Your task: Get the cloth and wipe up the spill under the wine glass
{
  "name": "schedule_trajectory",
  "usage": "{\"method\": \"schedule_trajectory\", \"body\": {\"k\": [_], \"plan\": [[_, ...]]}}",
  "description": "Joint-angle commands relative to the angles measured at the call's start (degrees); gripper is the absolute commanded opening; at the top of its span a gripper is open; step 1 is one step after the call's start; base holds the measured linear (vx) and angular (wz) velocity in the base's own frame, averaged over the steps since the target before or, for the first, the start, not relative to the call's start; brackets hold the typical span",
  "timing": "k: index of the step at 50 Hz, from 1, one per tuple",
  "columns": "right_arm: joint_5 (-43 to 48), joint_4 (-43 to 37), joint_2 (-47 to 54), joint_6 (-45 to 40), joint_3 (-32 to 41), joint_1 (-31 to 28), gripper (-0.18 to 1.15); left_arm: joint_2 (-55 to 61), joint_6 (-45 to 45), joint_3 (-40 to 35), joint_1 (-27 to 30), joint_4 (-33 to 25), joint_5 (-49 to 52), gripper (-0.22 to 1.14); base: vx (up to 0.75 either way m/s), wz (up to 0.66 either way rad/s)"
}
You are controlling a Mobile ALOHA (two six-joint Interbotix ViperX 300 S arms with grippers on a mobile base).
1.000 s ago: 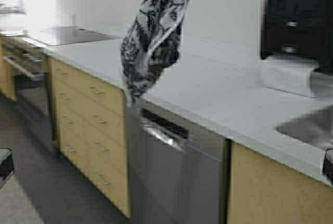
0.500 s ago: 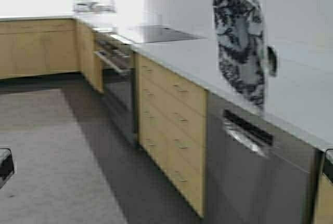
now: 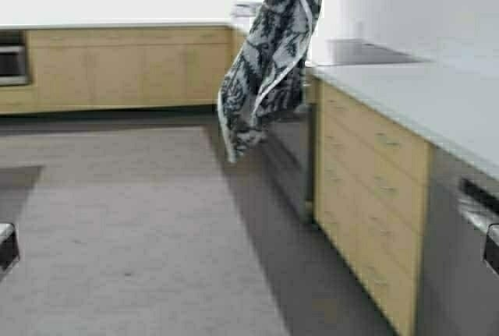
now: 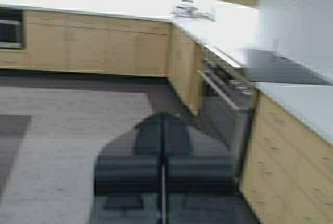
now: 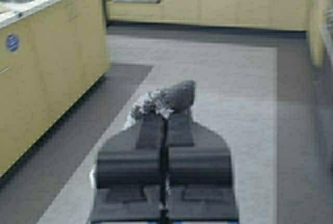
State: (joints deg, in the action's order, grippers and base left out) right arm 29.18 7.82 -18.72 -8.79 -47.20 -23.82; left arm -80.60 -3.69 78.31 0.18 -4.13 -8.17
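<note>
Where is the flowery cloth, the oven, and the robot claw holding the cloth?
cloth [image 3: 269, 55]: high view, middle of the hanging fabric.
oven [image 4: 226, 112]: left wrist view, its dark door.
right gripper [image 5: 164, 114]: right wrist view, fingertips pinching the cloth.

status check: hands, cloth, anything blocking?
Right hand shut on the cloth, which hangs free above the floor. Left hand shut, empty. Wine glass and spill not in view; nothing in the way.

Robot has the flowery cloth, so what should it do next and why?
Probably keep driving to find the wine glass: the right gripper is shut on the cloth, which hangs above bare floor, and no glass or spill shows in any view. The left gripper is shut, empty.
</note>
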Motion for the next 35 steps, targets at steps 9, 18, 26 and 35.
{"method": "schedule_trajectory", "body": {"k": [9, 18, 26, 35], "plan": [[1.9, -0.2, -1.4, -0.3, 0.3, 0.1, 0.06, 0.6, -0.3, -0.4, 0.1, -0.1, -0.4, 0.02, 0.04, 0.5], [2.0, -0.3, -2.8, -0.3, -0.6, 0.1, 0.06, 0.1, -0.4, -0.4, 0.1, -0.1, -0.4, 0.02, 0.05, 0.55], [2.0, -0.5, -4.3, -0.3, -0.7, 0.1, 0.06, -0.8, -0.4, -0.1, 0.1, -0.1, 0.0, 0.02, 0.05, 0.6], [2.0, -0.8, -4.8, -0.3, -0.7, 0.1, 0.06, -0.6, -0.3, -0.1, 0.1, -0.1, 0.1, 0.02, 0.05, 0.63]]}}
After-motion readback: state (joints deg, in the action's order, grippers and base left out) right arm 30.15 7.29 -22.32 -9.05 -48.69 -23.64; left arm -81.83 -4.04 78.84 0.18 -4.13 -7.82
